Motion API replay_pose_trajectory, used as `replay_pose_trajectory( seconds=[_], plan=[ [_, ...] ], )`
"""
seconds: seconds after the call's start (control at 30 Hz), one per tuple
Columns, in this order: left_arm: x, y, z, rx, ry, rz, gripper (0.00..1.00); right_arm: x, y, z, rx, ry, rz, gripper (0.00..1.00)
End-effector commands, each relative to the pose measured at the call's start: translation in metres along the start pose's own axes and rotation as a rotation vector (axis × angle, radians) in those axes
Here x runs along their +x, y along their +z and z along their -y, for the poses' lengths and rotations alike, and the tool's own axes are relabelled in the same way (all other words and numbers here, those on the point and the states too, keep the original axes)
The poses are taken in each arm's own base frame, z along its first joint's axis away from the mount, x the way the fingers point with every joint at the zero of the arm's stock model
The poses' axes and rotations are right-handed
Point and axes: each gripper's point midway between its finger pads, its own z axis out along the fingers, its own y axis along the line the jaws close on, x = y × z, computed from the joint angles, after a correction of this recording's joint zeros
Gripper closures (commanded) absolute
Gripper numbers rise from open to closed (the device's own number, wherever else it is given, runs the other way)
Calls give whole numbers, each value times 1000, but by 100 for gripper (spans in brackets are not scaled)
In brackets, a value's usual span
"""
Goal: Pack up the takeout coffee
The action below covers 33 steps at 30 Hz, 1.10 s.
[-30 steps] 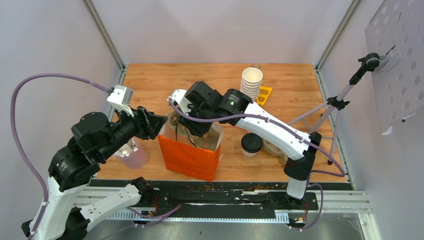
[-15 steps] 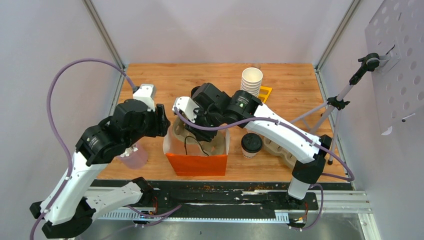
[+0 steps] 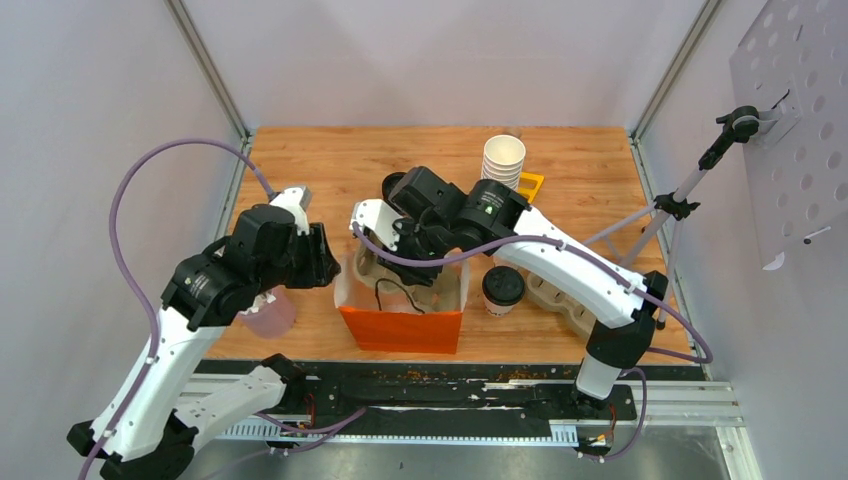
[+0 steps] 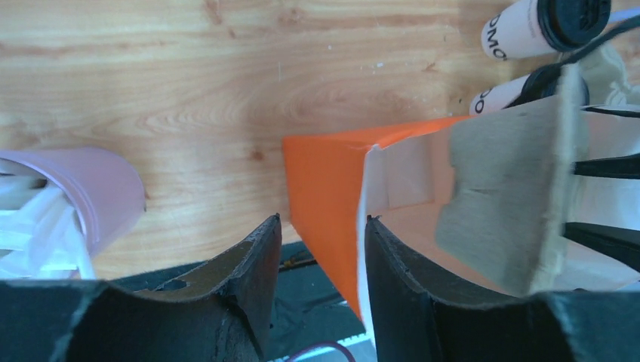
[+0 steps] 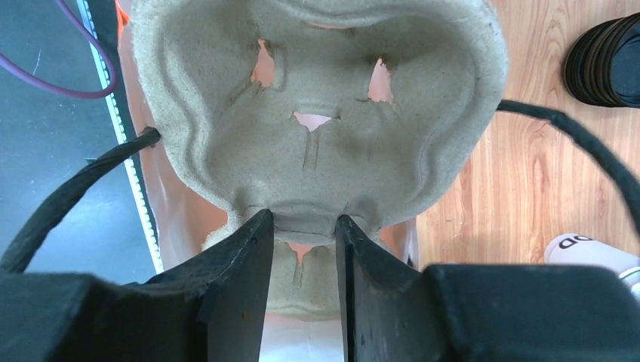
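Observation:
The orange paper bag (image 3: 400, 328) stands upright and open at the table's front middle. My right gripper (image 3: 415, 258) is shut on the middle rib of a grey pulp cup carrier (image 5: 317, 98) and holds it in the bag's mouth (image 5: 173, 215). My left gripper (image 4: 321, 226) is open, with the bag's left wall (image 4: 324, 173) between its fingers. One white coffee cup with a black lid (image 3: 502, 288) stands right of the bag. The left wrist view shows two lidded cups (image 4: 521, 30) (image 4: 498, 94) beyond the bag.
A second pulp carrier (image 3: 556, 296) lies right of the lidded cup. A tall stack of lidless white cups (image 3: 503, 165) and a yellow piece (image 3: 529, 190) sit at the back. A pale pink cup (image 3: 268, 313) stands left of the bag. A tripod (image 3: 660, 215) stands at the right.
The bag went from tilted to upright and shifted right. My right gripper kept the carrier in its mouth. My left arm came down to the bag's left wall.

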Motion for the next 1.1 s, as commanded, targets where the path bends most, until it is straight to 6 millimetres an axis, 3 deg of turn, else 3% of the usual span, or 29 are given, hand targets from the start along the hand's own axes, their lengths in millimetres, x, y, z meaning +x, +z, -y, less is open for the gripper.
replay_pose_trajectory(
  seconds=[0.0,0.27,0.43,0.63,1.07],
  plan=[
    [12,12,15,117,-58,-75,48,-10,-21,2,30,-55,22,65],
    [13,20,32,232,-73,-68,55,3,-11,-1,40,-75,-56,65],
    [4,13,36,259,-79,-22,81,9,-3,-3,45,-84,-107,65],
    [2,10,44,301,-83,-16,100,22,7,0,72,-89,-196,65],
    [4,10,50,337,-79,-35,100,40,18,-3,101,-98,-307,65]
  ],
)
